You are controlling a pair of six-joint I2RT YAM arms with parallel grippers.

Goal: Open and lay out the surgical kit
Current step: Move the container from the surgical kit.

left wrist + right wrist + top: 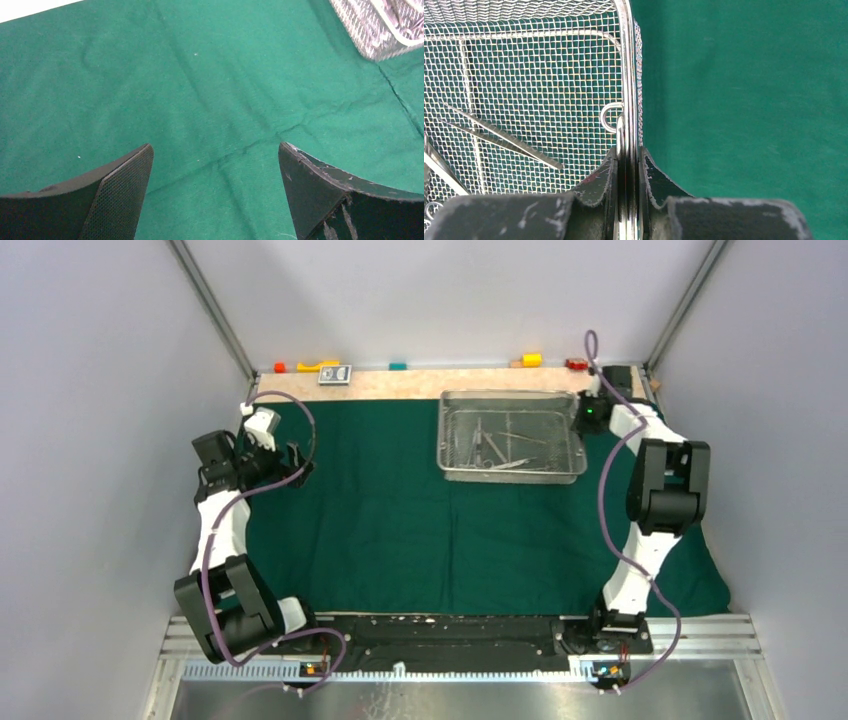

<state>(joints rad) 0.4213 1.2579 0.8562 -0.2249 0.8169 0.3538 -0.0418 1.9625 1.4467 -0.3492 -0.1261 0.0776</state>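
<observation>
Right gripper pinches an end wall of the wire-mesh tray, jaws nearly closed. It stands at 1 o'clock on the unfolded green cloth; instruments lie inside, not yet laid out. Left gripper hangs wide open, empty.

Even, diffuse light from above. The green cloth carries only faint, soft-edged shadows beside the wire-mesh tray and under the arms. Bright glare marks the metal sheet at the near edge. The left wrist view shows the weave crisply, the right one the mesh. The top view is coarser, and its enclosure walls splay outward left and right.
</observation>
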